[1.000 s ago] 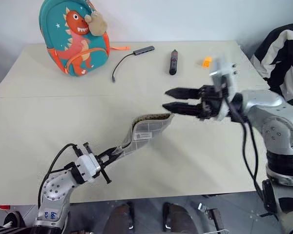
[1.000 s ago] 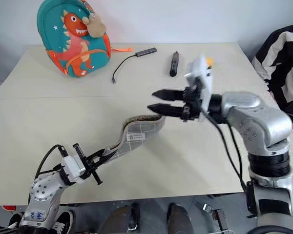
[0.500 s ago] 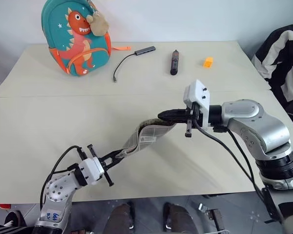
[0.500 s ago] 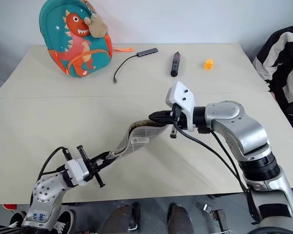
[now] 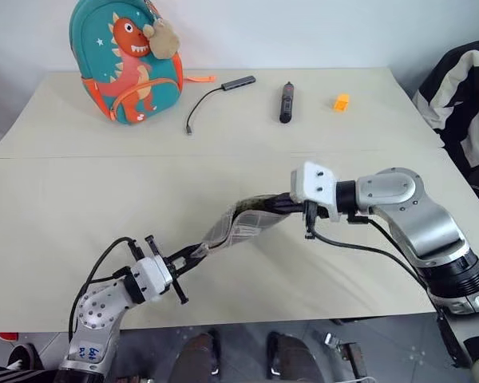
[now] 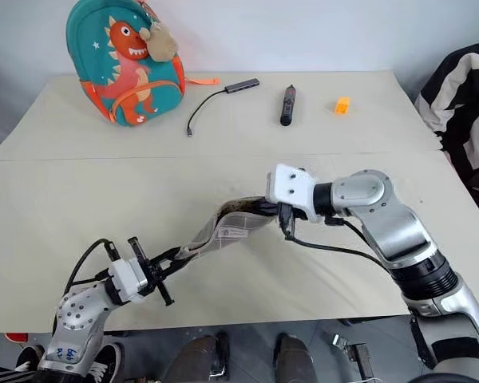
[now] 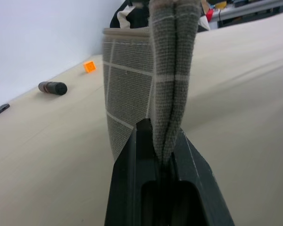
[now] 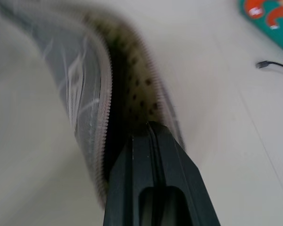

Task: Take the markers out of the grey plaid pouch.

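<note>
- Standing at the far left of the table [image 5: 56, 207]: teal dinosaur backpack [image 5: 124, 60].
- Pinching the near end of the grey plaid pouch [image 5: 238, 227], lifted off the table mid-scene: left gripper [image 5: 193, 257], fingers clamped tight on fabric.
- Reaching into the pouch's open far mouth: right gripper [image 8: 153, 129], fingers pressed together, nothing visibly held.
- Lying far right of centre: black stick [image 5: 285, 100], orange block [image 5: 340, 101].

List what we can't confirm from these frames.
- Markers: not visible; the grey plaid pouch interior is dark and blurred in the right wrist view, with the right gripper in its mouth.
- Whether the shut right jaws hold anything: the tips are hidden by the pouch rim in the eye views.
- Pouch's far end: hidden by its own fold in the left wrist view.
</note>
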Available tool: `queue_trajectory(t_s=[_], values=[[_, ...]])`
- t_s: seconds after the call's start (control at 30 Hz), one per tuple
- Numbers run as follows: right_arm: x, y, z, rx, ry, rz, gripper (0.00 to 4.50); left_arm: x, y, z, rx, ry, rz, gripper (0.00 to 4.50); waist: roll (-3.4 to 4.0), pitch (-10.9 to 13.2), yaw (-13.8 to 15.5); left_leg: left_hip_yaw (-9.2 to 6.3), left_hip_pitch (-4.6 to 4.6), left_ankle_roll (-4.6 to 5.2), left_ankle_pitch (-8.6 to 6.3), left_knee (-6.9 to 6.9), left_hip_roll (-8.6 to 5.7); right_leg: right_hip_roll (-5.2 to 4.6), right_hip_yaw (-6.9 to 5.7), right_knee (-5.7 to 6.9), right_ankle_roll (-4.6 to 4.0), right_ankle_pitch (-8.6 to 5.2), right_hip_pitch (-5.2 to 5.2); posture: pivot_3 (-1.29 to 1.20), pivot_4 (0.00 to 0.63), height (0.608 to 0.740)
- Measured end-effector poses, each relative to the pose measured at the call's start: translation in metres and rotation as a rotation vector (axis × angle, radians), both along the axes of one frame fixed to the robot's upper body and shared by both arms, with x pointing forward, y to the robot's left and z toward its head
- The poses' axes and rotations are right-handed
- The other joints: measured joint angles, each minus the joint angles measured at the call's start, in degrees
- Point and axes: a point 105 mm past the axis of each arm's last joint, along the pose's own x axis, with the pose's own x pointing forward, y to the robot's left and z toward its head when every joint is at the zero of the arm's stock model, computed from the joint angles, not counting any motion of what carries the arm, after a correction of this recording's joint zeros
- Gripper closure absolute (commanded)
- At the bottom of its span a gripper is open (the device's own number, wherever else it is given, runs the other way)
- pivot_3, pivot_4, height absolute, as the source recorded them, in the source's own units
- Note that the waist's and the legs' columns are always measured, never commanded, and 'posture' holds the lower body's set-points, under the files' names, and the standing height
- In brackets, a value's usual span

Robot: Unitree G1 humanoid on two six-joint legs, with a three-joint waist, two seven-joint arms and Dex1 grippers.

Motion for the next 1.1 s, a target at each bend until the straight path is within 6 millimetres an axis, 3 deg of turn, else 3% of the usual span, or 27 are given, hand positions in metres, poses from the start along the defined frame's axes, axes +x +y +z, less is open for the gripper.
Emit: queue_trajectory(t_s=[0.23,0.4,0.57,0.77,0.87,1.1], values=[[0.002,0.000,0.014,0.085,0.025,0.003,4.49,0.000,-0.001,0.001,-0.011,0.012,0.002,4.50,0.00,0.00,0.00,0.00,0.02,-0.01,0.02,0.04,0.05,0.04,0.00,0.04,0.00,0.03,0.01,0.00,0.150,0.740],[-0.005,0.012,-0.005,0.011,0.027,0.034,4.49,0.002,-0.002,0.000,-0.019,0.027,-0.001,4.50,0.00,0.00,-0.06,0.01,0.02,-0.01,0.01,0.04,0.05,0.04,0.00,0.03,0.00,0.03,0.00,0.00,0.150,0.740],[0.008,0.022,-0.030,-0.130,-0.038,-0.021,4.49,0.006,-0.004,0.003,-0.028,0.045,-0.017,4.50,0.00,0.00,-0.12,0.04,0.02,-0.05,0.04,0.07,0.07,0.05,-0.01,0.05,-0.08,0.12,-0.03,0.00,0.150,0.740],[0.028,0.036,-0.015,-0.136,-0.127,-0.057,4.49,0.008,-0.003,0.003,-0.098,0.111,-0.024,4.50,0.00,0.00,-0.27,0.09,0.02,-0.10,0.08,0.08,0.19,0.11,-0.14,0.10,-0.11,0.14,-0.06,0.00,0.150,0.740],[0.025,0.050,-0.013,-0.063,-0.076,-0.045,3.92,0.009,-0.002,0.001,-0.141,0.152,-0.013,4.50,0.00,0.00,-0.27,0.09,0.00,-0.10,0.08,0.08,0.19,0.10,-0.22,0.12,-0.12,0.14,-0.06,0.00,0.150,0.740],[0.020,0.052,-0.010,-0.056,-0.062,-0.021,1.54,0.010,-0.001,0.003,-0.236,0.223,-0.002,4.50,0.00,0.00,-0.14,0.08,0.01,-0.10,0.07,0.22,0.25,0.09,-0.39,0.22,-0.14,0.15,-0.03,0.00,0.150,0.740]])
